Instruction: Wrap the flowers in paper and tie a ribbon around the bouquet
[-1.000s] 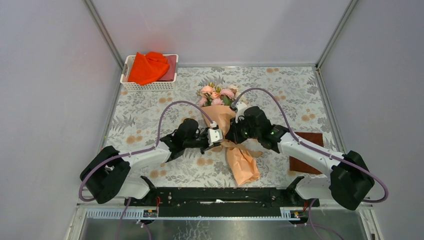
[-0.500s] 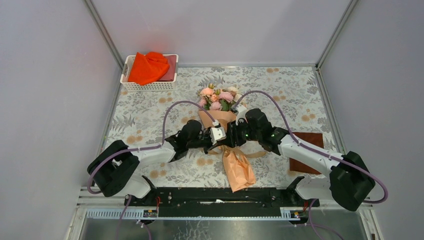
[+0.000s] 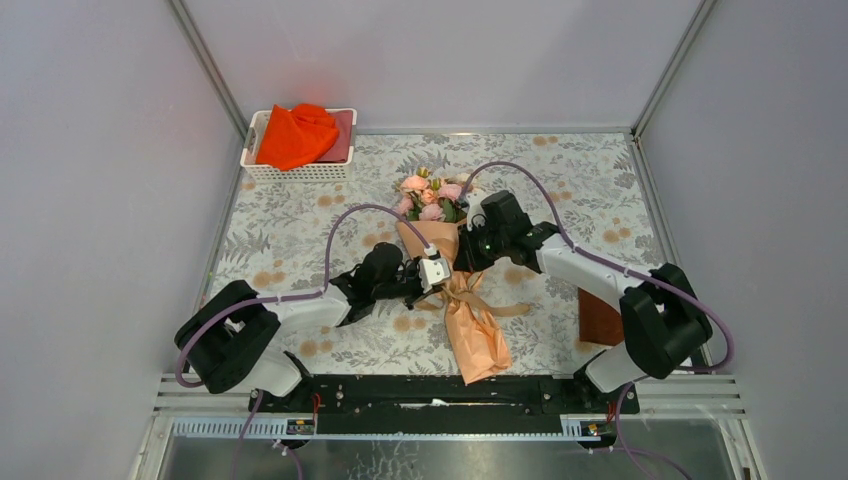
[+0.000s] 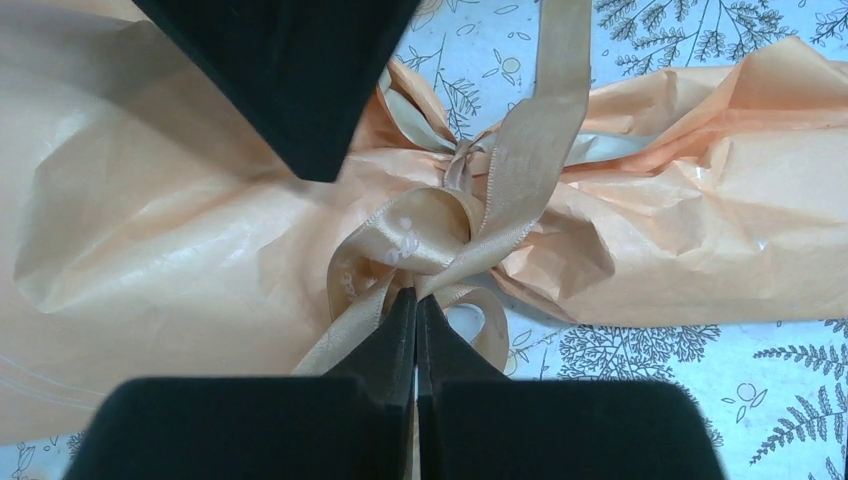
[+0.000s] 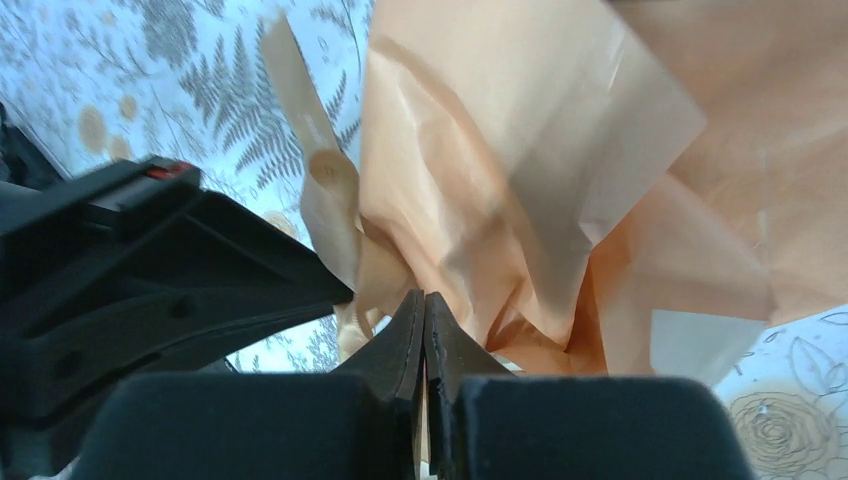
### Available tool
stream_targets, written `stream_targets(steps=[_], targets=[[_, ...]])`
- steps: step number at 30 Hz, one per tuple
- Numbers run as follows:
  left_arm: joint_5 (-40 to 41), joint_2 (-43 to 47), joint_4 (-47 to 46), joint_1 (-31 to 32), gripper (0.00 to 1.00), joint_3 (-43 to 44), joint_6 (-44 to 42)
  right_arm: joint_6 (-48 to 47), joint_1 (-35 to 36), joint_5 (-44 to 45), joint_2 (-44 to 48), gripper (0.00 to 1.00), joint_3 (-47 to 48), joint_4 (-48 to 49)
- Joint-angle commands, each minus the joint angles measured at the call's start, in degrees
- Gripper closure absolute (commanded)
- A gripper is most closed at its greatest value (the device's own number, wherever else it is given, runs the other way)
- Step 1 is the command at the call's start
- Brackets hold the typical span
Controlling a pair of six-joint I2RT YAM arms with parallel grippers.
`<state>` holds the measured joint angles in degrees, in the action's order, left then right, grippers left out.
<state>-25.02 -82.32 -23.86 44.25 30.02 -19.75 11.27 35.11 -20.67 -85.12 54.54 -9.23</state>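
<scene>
Two grippers meet at the waist of the bouquet [image 3: 472, 322], which lies on the mat [image 3: 280, 230] with its flowers [image 3: 432, 197] toward the far side and its tail toward the near edge.

Far left: a basket [image 3: 297, 172] holding a cloth [image 3: 296, 135] stands well apart and plays no part.

Left gripper [image 4: 415, 300]: clenched, with its tips at the half-made knot of the ribbon [image 4: 520, 170]. It appears to pinch a strand where the loops cross.

Centre: the paper [image 4: 180, 220] is gathered and creased under the band, and one ribbon tail runs off across the mat.

Right gripper [image 5: 424, 305]: closed, with its tips pressed against the folds beside the knot. Whether it nips ribbon, paper or nothing cannot be told.

Far right: a brown pad [image 3: 598, 318] lies at the mat's edge.

Hazards, as judged:
- The knot looks loose, so a pull along only one strand may undo the loop rather than tighten it.
- A pinch that caught paper along with ribbon may tear the thin sheet.
- A hard tug may drag the light bouquet across the mat or let the cone unroll.
- The two grippers — nearly touching — may collide or snag a loop when they part.
</scene>
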Motion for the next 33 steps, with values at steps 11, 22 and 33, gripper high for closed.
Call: stream_targets(steps=[11,22,33], targets=[[1.03,0.16,-3.80,0.39,1.00,-1.40,-2.15,-2.49,0.03,-10.96,-7.15,1.00,-0.10,1.40],[-0.09,-0.38,-3.76,0.37,1.00,-1.23,-2.60,-3.30,0.02,-21.73,-6.98,1.00,-3.30,6.72],[-1.44,-0.51,-3.49,0.28,1.00,-1.30,-2.53,2.94,0.04,-24.53,-7.33,0.95,-8.90,19.20]])
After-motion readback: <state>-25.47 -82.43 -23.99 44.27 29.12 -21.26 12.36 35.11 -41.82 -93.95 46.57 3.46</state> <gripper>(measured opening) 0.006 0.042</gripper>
